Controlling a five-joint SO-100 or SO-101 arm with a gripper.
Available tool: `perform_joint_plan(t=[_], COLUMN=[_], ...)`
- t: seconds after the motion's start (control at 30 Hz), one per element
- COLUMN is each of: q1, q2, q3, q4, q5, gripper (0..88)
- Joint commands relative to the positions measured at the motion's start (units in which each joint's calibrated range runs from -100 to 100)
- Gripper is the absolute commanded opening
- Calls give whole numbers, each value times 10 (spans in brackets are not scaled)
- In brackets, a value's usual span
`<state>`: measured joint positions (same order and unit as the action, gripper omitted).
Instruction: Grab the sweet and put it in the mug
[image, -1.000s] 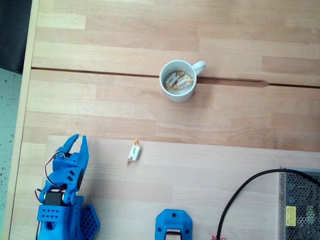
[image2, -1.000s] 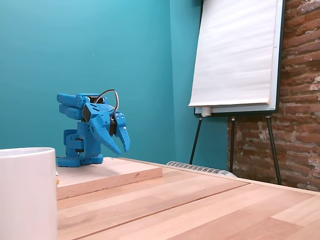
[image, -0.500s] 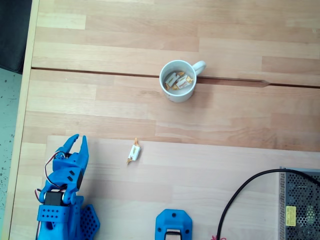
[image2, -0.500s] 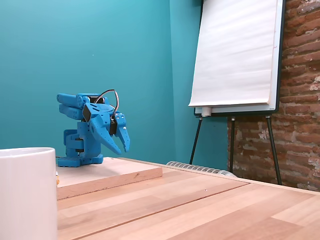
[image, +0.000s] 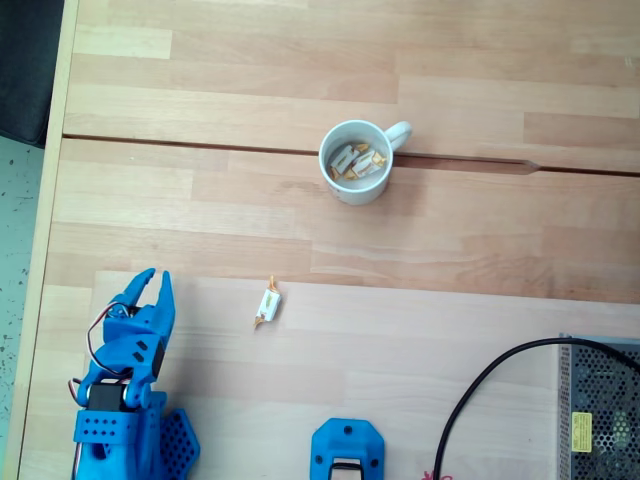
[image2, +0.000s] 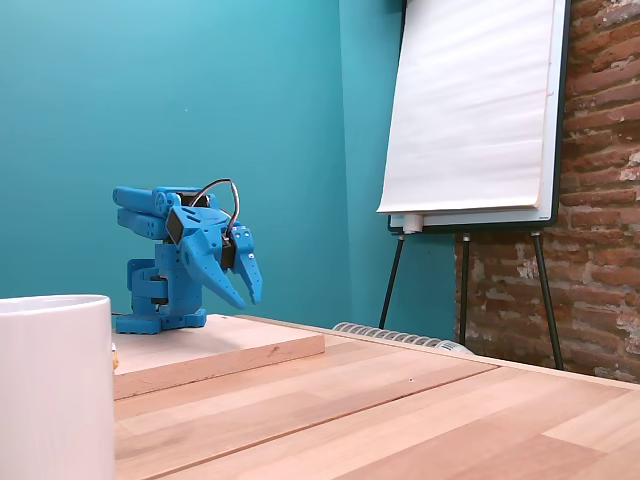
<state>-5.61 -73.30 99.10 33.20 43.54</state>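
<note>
The wooden desk (image: 480, 70) carries everything, with a thinner raised board (image: 420, 350) laid over its near part in the top-down fixed view. On that board, at the near left corner, sits the blue arm (image: 125, 400), folded back on its base. A metal mesh box (image: 600, 410) with a black cable (image: 480, 390) occupies the near right corner, and a second blue printed part (image: 347, 452) sits at the near edge between them. In the low side fixed view a flip chart (image2: 475, 110) stands behind the desk against a teal wall and brick.

The white mug (image: 354, 162) stands upright toward the far middle of the desk, just beside the long seam between two planks, handle pointing right. It holds several wrapped candies (image: 355, 162) of the same white and orange kind, lying loose on its bottom.

The gripper (image: 151, 281) points toward the far edge, its jaws parted by a narrow gap and holding nothing; the side view (image2: 243, 291) shows the tips angled down, clear of the board.

The sweet (image: 267, 303) lies alone on the raised board near its far edge, well apart from the gripper and well short of the mug.

The likely trouble: the sweet is tiny and flat, so the fingertips could skid it along the board or pinch only a twisted end, which may slip out on the way. The gap looks tight for a clean approach, so it probably needs widening. The board's step and the mug's rim are both things a low carry could catch.
</note>
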Motion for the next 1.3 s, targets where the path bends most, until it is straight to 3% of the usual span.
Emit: perform_joint_plan(t=[0.0, 0.1, 0.27, 0.4, 0.63, 0.77, 1.27], q1=[-7, -1, -1, -6, -7, -7, 42], q2=[-5, -11, -6, -5, -5, -4, 365], q3=[9, 9, -67, -141, -291, -357, -535], q4=[0, 0, 2, 70, 285, 349, 370], q5=[-2, -8, -73, -104, -103, -103, -90], gripper=[71, 71, 72, 72, 72, 72, 72])
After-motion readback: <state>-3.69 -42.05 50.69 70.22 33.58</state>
